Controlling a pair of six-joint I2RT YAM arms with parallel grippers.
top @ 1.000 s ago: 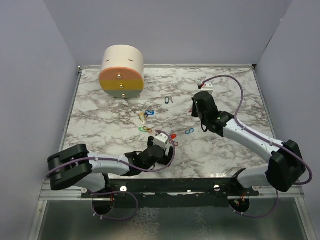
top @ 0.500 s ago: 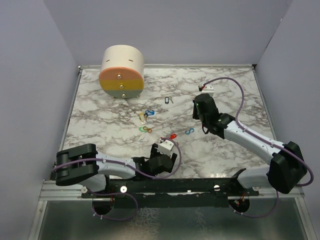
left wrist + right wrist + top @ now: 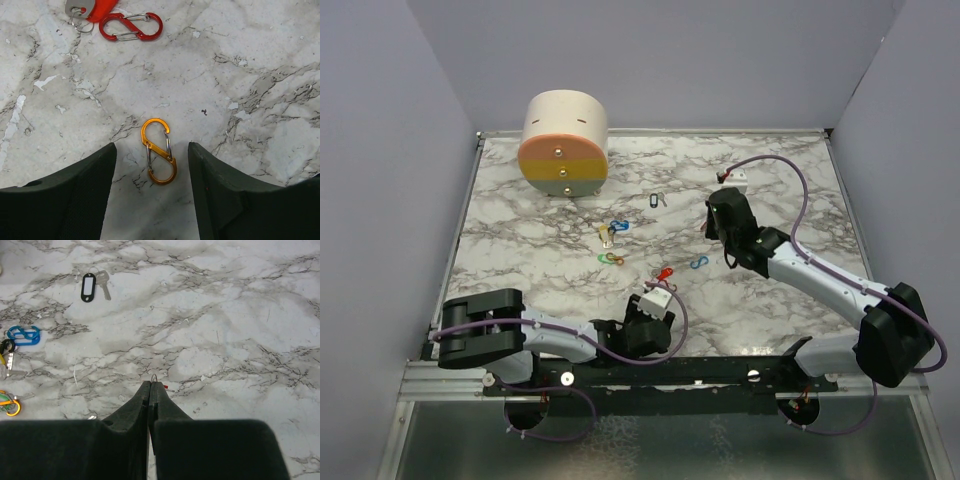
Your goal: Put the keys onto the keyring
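Note:
An orange S-shaped clip [image 3: 158, 151] lies flat on the marble between the fingers of my left gripper [image 3: 151, 146], which stands open and does not touch it. Just beyond lie a red S-clip [image 3: 131, 26] and a red tag on a small ring [image 3: 95, 6]. In the top view the left gripper [image 3: 658, 296] is low near the front edge, and the red clip [image 3: 665, 273] shows ahead of it. My right gripper [image 3: 150, 385] is shut on a thin wire keyring [image 3: 154, 377] that pokes out at its tip. In the top view the right gripper [image 3: 710, 226] is right of centre.
A black-tagged key [image 3: 89, 287], a blue clip [image 3: 24, 335] and green-orange clips [image 3: 610, 259] lie mid-table, near a yellow key [image 3: 607, 236]. Another blue S-clip [image 3: 699, 263] lies close to the right arm. A big cream-and-orange cylinder [image 3: 564, 145] stands at the back left.
The left arm has pulled back toward the near edge and shifted right, away from the red clip. The right arm has barely moved.

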